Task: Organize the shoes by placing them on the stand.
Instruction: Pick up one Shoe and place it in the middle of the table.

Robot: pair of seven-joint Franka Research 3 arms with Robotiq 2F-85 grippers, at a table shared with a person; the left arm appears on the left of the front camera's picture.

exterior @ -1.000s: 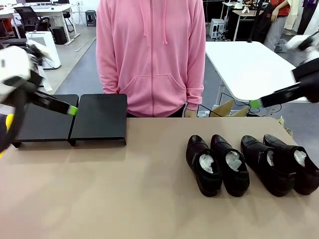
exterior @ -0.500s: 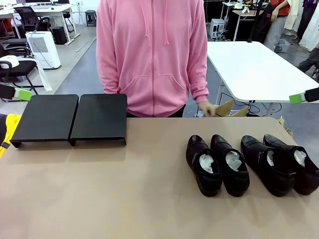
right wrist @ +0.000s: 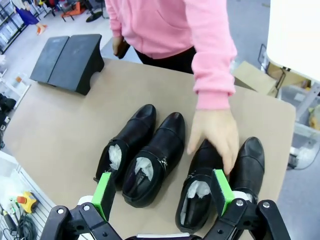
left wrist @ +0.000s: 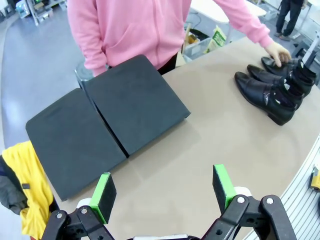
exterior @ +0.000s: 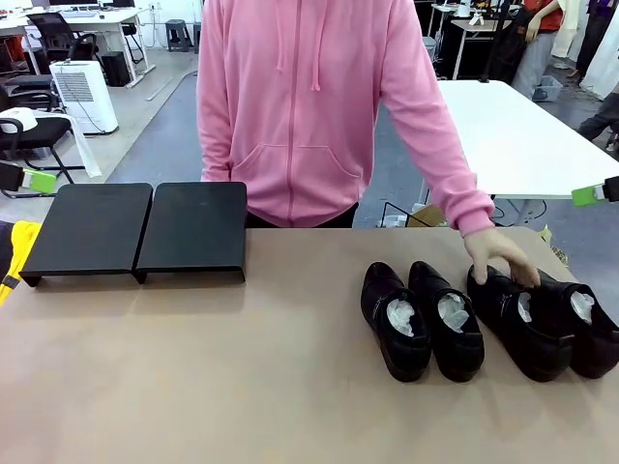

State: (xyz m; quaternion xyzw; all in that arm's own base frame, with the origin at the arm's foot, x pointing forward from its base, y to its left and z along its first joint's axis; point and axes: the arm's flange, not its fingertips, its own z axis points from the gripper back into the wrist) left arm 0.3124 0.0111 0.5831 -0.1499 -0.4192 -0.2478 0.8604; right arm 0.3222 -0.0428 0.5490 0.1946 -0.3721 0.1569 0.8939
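Several glossy black shoes (exterior: 450, 324) with white paper inside stand in a row on the right of the tan table, toes toward the person. The person's hand (exterior: 498, 259) rests on the toe of the third shoe (right wrist: 200, 185). The stand (exterior: 193, 227), two flat black platforms side by side, sits bare at the far left. My left gripper (left wrist: 163, 192) hangs open above the table in front of the stand (left wrist: 135, 102). My right gripper (right wrist: 162, 192) is open and high above the shoes (right wrist: 157, 155), holding nothing. In the front view, one green fingertip (exterior: 39, 181) shows at the left edge and another fingertip (exterior: 587, 194) at the right.
The person in a pink hoodie (exterior: 300, 106) stands at the far edge, one arm reaching over the table. A yellow cloth (left wrist: 25, 175) lies beside the stand's left end. A white table (exterior: 503, 135) and a cardboard box (exterior: 430, 215) are behind the far right corner.
Both arms have drawn back toward the picture's sides, leaving only fingertips at the edges. The person's hand has come down across the table onto the right-hand shoes.
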